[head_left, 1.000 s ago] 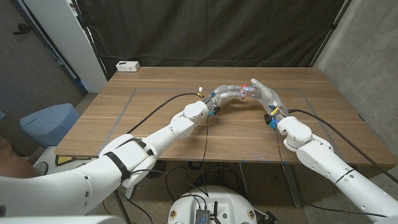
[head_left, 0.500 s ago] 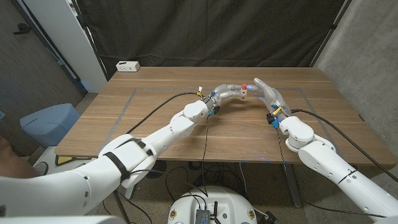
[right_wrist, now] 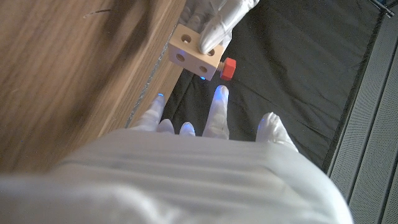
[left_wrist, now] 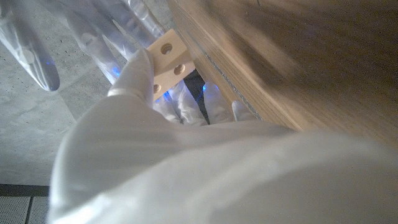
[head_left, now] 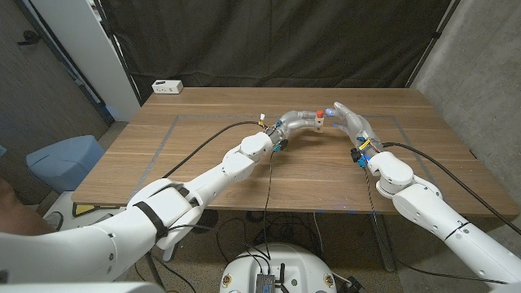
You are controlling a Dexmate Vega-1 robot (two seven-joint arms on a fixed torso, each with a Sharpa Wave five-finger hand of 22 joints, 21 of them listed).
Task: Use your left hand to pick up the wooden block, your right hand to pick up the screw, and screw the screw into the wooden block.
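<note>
Presently left hand (head_left: 295,122) pinches the wooden block (right_wrist: 196,52), red screw (right_wrist: 228,68) seated in it; right hand (head_left: 350,124) spread just beside, above mid-tabletop (head_left: 203,171), well clear of edges.

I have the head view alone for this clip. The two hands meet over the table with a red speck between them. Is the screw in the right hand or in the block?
Observer: The right wrist view shows the red screw sticking out of a side face of the wooden block.
Operator: Does the right hand touch it?
Observer: No, the right hand has its fingers apart, short of the screw.
Operator: What holds the block?
Observer: The left hand grips it with its fingertips.
</note>
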